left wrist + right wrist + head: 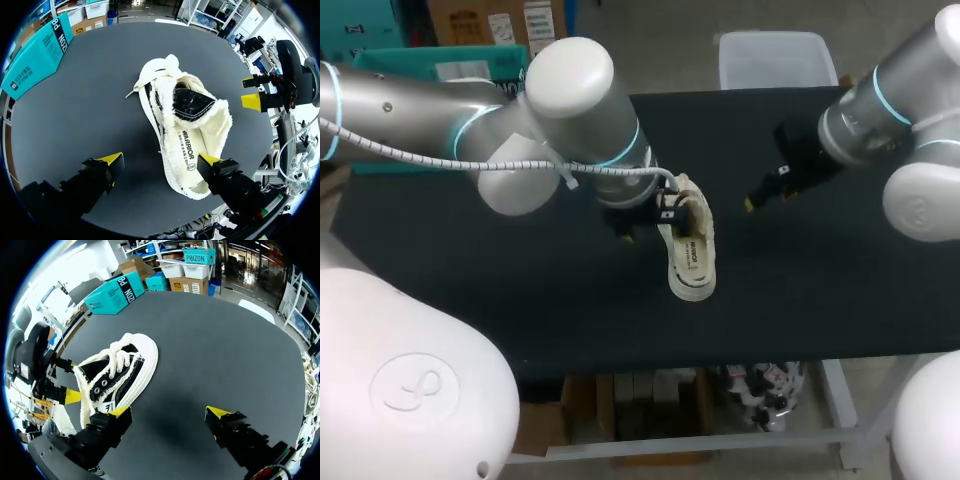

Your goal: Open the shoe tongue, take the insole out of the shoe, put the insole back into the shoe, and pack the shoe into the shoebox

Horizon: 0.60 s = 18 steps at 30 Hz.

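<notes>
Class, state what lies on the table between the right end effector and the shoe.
Nothing: the head view shows only bare black table between the right end effector and the shoe.

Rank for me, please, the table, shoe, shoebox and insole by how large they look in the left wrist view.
1. table
2. shoe
3. shoebox and the visible part of the insole: about alike; the shoebox lies farther off, so I won't rank them.
</notes>
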Each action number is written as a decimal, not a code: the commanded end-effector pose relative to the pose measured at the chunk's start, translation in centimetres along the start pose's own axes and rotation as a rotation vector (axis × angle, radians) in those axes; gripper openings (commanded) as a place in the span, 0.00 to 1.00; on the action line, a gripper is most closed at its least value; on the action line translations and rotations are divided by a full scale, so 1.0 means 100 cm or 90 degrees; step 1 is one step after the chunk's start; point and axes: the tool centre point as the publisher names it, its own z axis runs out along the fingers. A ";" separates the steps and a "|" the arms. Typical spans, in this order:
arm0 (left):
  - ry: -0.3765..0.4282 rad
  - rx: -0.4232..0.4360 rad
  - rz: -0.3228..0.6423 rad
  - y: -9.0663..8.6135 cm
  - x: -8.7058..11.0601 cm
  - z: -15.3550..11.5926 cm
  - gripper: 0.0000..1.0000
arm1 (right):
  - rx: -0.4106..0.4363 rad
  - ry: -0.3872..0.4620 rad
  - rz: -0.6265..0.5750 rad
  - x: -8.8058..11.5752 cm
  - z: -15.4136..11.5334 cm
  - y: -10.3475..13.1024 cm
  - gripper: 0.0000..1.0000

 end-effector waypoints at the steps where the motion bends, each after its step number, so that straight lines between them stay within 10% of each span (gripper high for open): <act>1: -0.011 0.005 -0.001 -0.004 0.008 0.007 1.00 | 0.009 0.022 -0.024 -0.012 0.002 0.007 1.00; 18: -0.046 0.020 -0.030 -0.025 0.006 0.031 0.69 | 0.097 0.033 -0.209 -0.042 0.009 0.018 1.00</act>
